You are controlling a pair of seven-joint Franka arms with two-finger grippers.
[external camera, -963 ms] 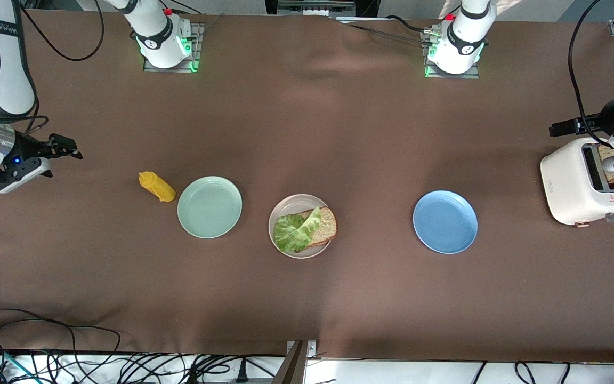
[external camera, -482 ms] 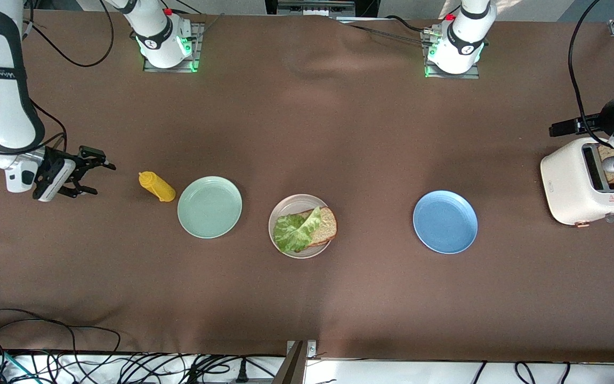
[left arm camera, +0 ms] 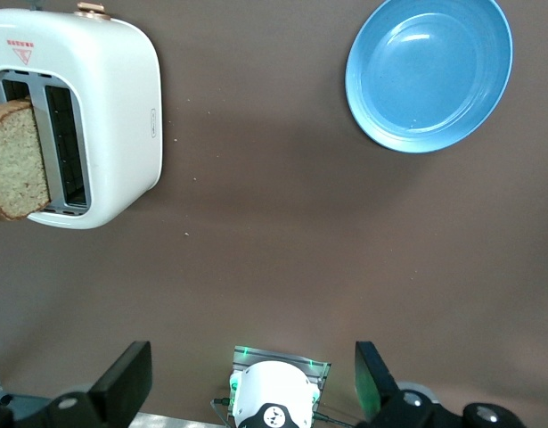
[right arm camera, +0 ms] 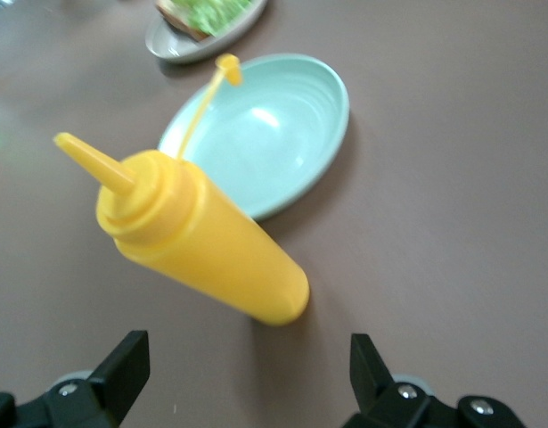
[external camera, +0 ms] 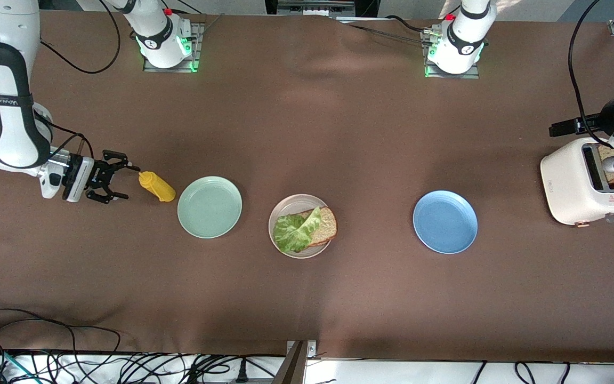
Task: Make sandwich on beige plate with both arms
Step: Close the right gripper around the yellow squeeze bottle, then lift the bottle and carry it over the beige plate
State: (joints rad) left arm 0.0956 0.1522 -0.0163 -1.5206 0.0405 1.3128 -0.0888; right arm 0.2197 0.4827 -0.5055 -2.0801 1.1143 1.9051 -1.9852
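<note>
On the brown tablecloth [external camera: 307, 133], both hands spread: right hand [external camera: 120, 183] beside mustard bottle [external camera: 156, 186], left hand [left arm camera: 251, 379] above toaster [external camera: 579, 186].

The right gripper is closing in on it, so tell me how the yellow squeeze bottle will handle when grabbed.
The yellow squeeze bottle looks like soft plastic, so it probably dents under grip. Its smooth, glossy body may slip. It is tall, narrow and stands upright, so a sideways nudge would likely tip it.

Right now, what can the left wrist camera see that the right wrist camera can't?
Only the left wrist view shows the white toaster with a bread slice sticking out of its slot, the blue plate and a robot base. Only the right wrist view shows the yellow bottle, the mint green plate and the beige plate with lettuce on bread. Both show the brown table and their own open jaws.
</note>
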